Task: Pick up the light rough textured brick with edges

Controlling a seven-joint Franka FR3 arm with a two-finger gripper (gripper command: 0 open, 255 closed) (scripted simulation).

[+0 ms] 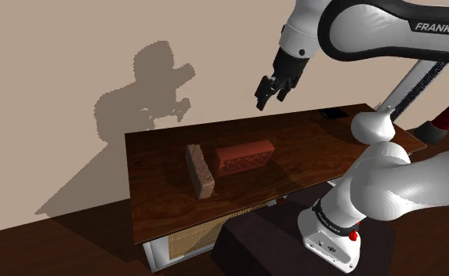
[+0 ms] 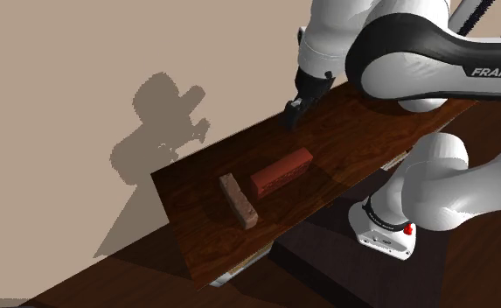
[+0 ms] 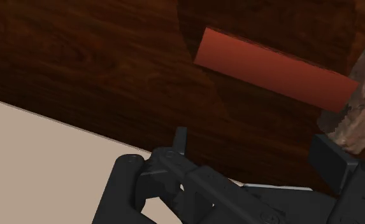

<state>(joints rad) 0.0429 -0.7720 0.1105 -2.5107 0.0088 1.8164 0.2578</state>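
Your gripper [image 1: 266,98] hangs over the far edge of the dark wooden table [image 1: 160,212], upper middle of the shoulder view, its fingers spread and empty. You'll find the light rough brick [image 1: 200,170] lying near frame centre, just beside the red brick [image 1: 244,157].

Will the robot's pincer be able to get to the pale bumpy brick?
Probably yes. The pincer hangs open above the table, and nothing covers the pale brick; the red brick lies close beside one end.
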